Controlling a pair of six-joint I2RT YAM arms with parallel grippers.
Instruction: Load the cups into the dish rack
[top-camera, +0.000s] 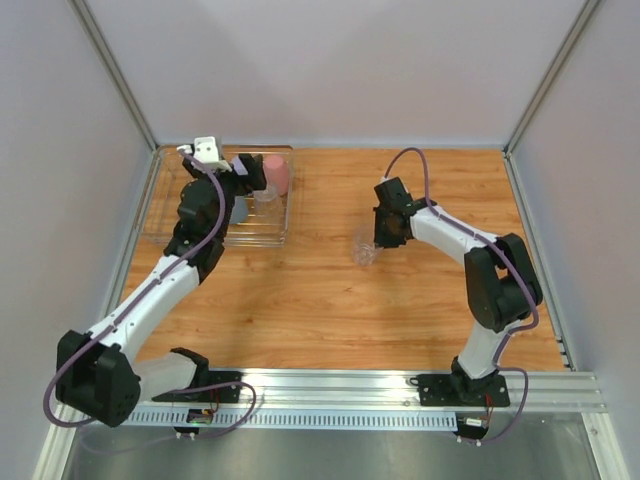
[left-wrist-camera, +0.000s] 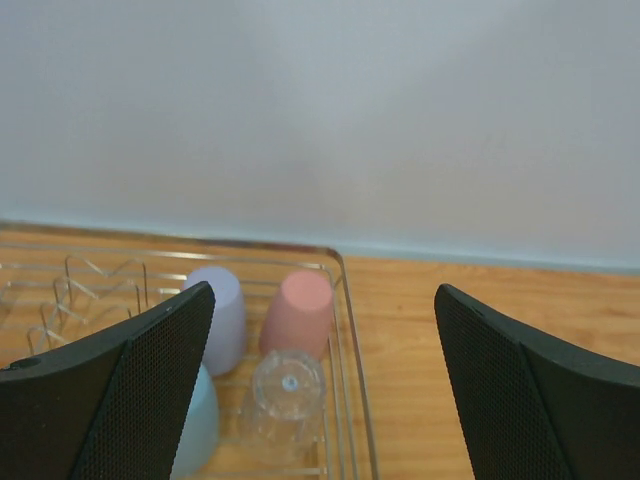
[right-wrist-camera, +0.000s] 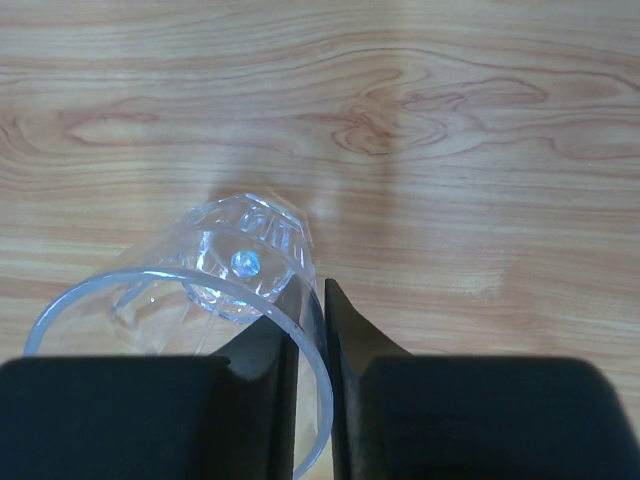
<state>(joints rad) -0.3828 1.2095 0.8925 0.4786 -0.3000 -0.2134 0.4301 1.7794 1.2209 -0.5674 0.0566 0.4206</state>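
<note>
My right gripper (right-wrist-camera: 310, 300) is shut on the rim of a clear faceted tumbler (right-wrist-camera: 215, 290), one finger inside and one outside; it shows at the table's middle in the top view (top-camera: 363, 247). The clear dish rack (top-camera: 158, 212) stands at the back left. In the left wrist view it (left-wrist-camera: 352, 350) holds a lavender cup (left-wrist-camera: 222, 312), a pink cup (left-wrist-camera: 300, 308), a blue cup (left-wrist-camera: 197, 430) and a second clear tumbler (left-wrist-camera: 285, 395), all upside down. My left gripper (left-wrist-camera: 325, 390) is open and empty above the rack's right end.
White walls enclose the wooden table (top-camera: 330, 310). The rack's left part (left-wrist-camera: 70, 290) has bare ribs. A metal rail (top-camera: 400, 385) runs along the near edge by the arm bases.
</note>
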